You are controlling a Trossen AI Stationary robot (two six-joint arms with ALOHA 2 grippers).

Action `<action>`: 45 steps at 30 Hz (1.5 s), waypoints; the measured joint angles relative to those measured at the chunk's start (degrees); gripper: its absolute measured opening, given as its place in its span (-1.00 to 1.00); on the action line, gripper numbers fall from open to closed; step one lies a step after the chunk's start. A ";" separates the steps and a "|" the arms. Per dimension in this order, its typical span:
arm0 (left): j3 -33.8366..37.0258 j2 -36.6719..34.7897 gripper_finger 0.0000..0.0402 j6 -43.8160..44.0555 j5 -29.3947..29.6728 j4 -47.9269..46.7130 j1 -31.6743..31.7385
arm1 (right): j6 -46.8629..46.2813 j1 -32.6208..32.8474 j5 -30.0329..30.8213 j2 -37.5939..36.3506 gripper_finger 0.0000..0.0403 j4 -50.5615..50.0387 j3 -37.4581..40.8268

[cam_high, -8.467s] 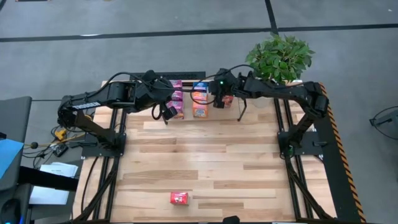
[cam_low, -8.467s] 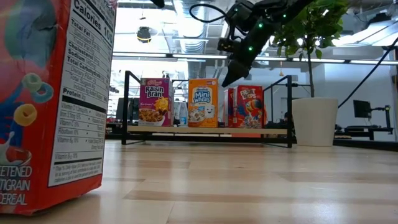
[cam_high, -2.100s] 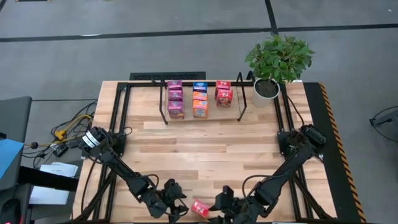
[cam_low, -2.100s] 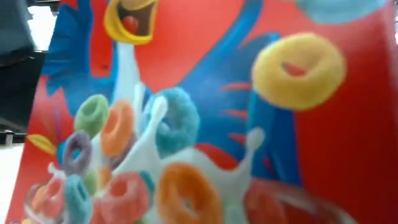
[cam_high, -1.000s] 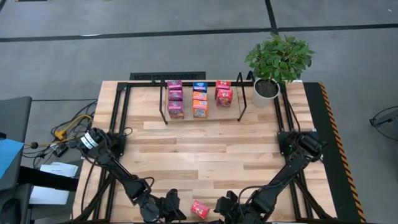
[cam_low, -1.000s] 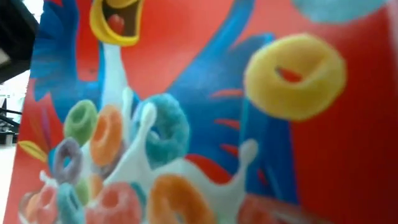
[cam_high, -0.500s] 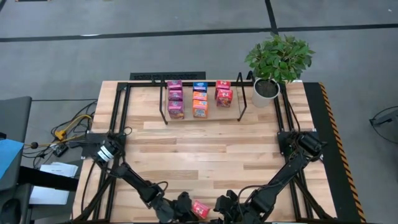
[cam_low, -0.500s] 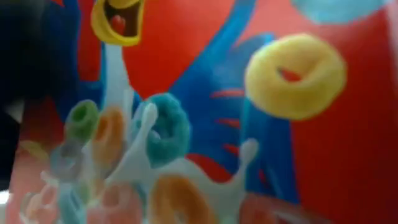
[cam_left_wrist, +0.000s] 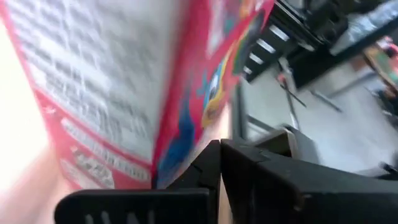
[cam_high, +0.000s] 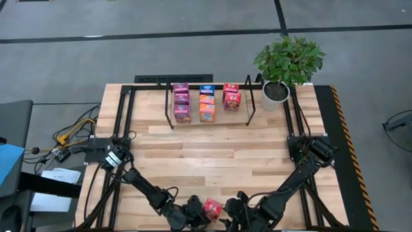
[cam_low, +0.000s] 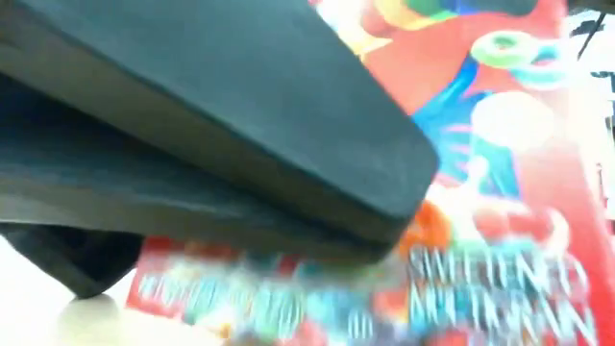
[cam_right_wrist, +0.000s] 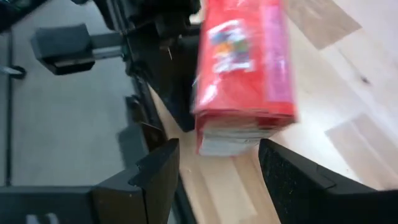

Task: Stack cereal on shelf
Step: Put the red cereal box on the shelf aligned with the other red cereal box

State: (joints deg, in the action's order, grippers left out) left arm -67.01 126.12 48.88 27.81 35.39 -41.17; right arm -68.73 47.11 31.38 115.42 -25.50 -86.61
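Bench bottom centre: red cereal box between our grippers. Left gripper jaws pressed together, nudging box; right gripper jaws spread, ready to grasp. Shelf top centre.

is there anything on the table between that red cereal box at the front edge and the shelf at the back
Nothing visible. In the high view, bare wood runs from the red cereal box to the shelf.

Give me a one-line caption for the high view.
Both grippers, left and right, flank a red cereal box at the table's near edge.
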 joint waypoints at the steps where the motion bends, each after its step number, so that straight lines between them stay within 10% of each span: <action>1: 0.05 0.07 -1.00 -0.40 1.25 -0.12 0.07 | 0.00 0.00 -0.04 0.00 0.21 -0.90 0.00; 22: 0.17 0.05 -1.00 -0.79 7.22 -6.82 5.58 | -1.39 -1.16 2.20 -4.46 0.24 -20.62 -0.98; 36: 0.22 0.12 -1.00 -1.22 7.25 -7.75 5.67 | 14.95 -9.06 -0.62 -7.37 0.91 -20.28 -6.25; 45: 0.25 0.14 -1.00 -1.28 7.21 -7.85 5.67 | 17.56 -12.45 -7.45 -6.29 0.95 -22.28 -5.88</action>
State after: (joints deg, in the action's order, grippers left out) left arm -66.76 126.26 47.59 35.02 27.54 -35.51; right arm -51.17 34.66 23.92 109.12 -47.78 -92.49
